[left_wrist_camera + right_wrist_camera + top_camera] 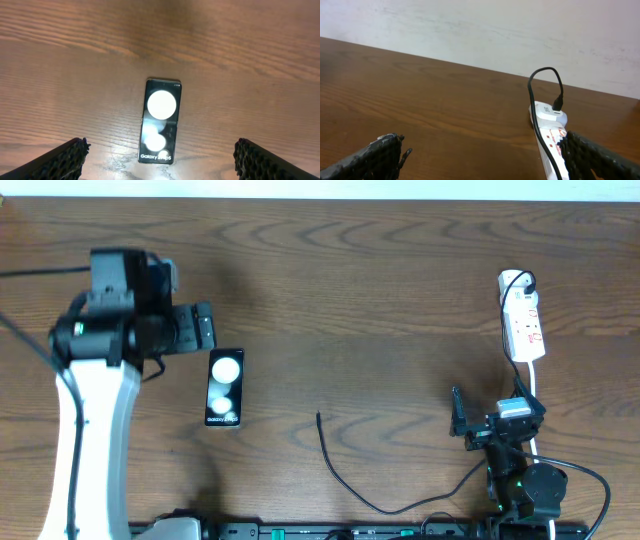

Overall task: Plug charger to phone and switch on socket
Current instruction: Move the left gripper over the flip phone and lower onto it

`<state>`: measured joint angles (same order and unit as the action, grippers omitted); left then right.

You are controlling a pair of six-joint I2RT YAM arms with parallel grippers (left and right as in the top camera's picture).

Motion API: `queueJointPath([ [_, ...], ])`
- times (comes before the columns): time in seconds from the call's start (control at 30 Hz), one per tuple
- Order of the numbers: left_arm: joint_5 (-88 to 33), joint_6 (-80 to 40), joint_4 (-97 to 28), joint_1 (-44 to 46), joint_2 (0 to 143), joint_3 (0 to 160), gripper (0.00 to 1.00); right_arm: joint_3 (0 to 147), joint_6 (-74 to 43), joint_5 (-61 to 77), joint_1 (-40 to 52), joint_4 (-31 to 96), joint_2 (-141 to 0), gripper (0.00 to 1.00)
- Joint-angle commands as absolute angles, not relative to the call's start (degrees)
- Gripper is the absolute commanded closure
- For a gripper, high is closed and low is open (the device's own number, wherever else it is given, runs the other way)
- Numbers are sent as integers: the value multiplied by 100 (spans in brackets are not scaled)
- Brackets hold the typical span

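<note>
Mid-table, phone (224, 388) lies flat, glossy face up, just beside left gripper (203, 327), fingers spread, empty. Charger (333, 468), thin and prob. limp, light, lies btwn phone & right gripper (460, 418), likewise spread, empty. Best pinch right behind plug tip; phone looks slick, may skid.

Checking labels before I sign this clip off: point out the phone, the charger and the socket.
phone (161, 121): left wrist view, middle of its glossy face.
charger (320, 421): overhead view, cable near its free tip.
socket (523, 320): overhead view, middle of the white strip.

Dark wood-grain table (380, 270) — pale wall (495, 30) behind it.
</note>
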<state>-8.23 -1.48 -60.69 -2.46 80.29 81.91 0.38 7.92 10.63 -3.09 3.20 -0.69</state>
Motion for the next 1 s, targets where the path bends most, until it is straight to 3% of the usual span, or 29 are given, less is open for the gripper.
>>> queueJointPath([
  [0.0,-856,-178,-6208,-226,8462,8355,5,32,714,1048,-305,351,-34,1],
  [0.1,-869,-178,-6265,-228,8715,8355,5,32,714,1046,-305,351,-34,1],
  [0.13,-869,-176,-6302,-228,8772,8350,18,32,714,1048,-305,349,-34,1],
  [0.17,-869,-176,-6298,-228,8833,8348,46,32,714,1046,-305,351,-34,1],
  [0.2,-871,-178,-6298,-226,8882,8348,60,32,714,1046,-305,351,-34,1],
  [0.23,-875,-178,-6294,-226,8945,8348,65,32,714,1046,-305,351,-34,1],
  [0.27,-873,-178,-6296,-226,8973,8348,52,32,714,1046,-305,351,-34,1],
  [0.3,-873,-178,-6307,-226,9002,8348,15,32,714,1048,-305,351,-34,1],
  [0.33,-873,-176,-6326,-226,9026,8342,2,32,714,1048,-305,351,-34,1],
  [0.97,-775,-207,-5791,-51,9035,6971,2,32,714,1046,-305,351,-34,1],
])
